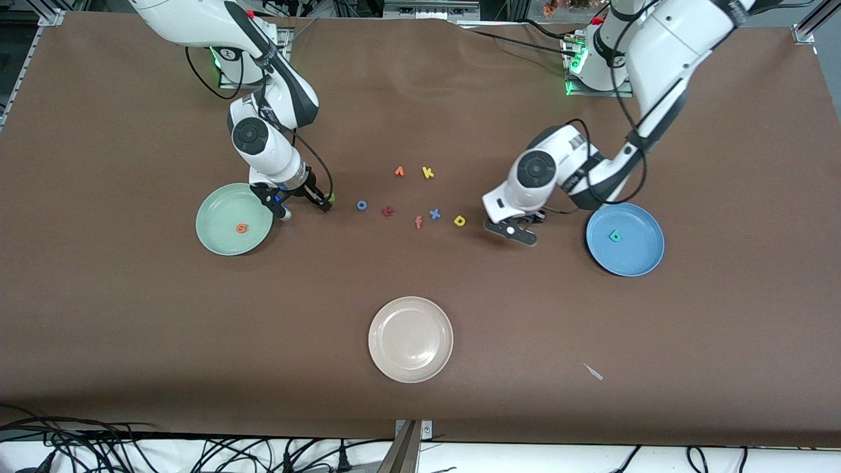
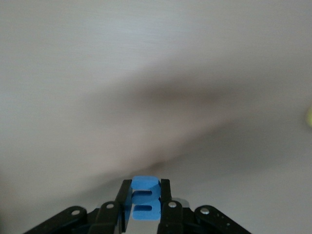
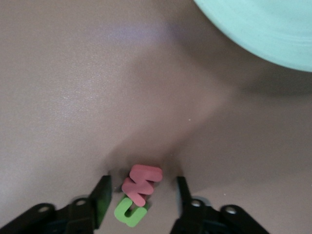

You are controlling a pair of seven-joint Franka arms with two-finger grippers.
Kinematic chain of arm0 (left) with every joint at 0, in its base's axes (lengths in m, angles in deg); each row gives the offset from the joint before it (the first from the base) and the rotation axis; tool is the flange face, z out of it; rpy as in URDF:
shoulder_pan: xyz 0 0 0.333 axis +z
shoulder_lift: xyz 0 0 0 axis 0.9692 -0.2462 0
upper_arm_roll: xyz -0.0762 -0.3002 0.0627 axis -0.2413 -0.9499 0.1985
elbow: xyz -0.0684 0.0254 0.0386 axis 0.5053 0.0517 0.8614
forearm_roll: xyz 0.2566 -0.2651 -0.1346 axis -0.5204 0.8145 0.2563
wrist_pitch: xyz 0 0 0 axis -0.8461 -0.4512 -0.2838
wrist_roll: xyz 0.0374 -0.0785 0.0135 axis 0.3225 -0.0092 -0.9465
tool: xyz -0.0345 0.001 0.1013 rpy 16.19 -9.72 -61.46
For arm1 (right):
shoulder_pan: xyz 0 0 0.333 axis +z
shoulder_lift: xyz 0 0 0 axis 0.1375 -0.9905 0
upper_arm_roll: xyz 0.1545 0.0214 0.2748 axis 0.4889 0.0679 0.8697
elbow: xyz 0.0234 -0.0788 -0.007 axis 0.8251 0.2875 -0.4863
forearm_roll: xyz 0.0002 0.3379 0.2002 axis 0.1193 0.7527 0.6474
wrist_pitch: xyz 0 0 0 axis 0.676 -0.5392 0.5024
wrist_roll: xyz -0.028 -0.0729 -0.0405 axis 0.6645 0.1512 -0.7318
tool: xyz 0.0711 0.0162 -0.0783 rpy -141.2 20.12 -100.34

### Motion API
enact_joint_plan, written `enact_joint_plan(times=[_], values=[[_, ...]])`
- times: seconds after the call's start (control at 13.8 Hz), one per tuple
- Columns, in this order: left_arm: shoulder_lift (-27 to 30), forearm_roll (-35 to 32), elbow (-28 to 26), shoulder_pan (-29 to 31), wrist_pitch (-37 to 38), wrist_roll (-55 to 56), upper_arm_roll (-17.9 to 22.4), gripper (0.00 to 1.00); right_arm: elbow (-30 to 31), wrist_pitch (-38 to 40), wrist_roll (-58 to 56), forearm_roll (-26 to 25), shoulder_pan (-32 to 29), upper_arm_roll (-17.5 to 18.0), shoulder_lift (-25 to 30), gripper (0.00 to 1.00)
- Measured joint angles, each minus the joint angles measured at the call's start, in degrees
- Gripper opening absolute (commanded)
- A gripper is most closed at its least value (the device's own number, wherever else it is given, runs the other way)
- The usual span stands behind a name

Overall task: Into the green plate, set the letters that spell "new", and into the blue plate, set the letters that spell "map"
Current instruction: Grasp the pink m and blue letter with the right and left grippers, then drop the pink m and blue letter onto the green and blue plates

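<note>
One cream plate (image 1: 410, 339), seven loose letters.

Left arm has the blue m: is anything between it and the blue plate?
Nothing visible. The left gripper, fingers shut on the blue m, is beside the blue plate, with only bare table between them; the teal a already lies inside.

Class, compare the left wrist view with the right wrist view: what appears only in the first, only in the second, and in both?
Only the left wrist view: the left gripper shut on the blue "m".
Only the right wrist view: the right gripper open around the pinkish-red "w" and green "n", plus the green plate edge.
Both: the brown table.
</note>
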Motion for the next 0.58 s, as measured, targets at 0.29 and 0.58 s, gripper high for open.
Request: enact_joint_plan(times=[0.29,0.58], values=[[0.94,0.51,8.64,11.46,17.87,-21.20,-2.75,0.00,0.07,-0.29,0.00,-0.01,-0.01,0.00,0.29,0.13],[-0.45,0.18,9.56,17.43,20.19,-37.12,-0.32,0.53,-0.01,-0.44,-1.18,-0.05,-0.01,-0.03,0.26,0.13]])
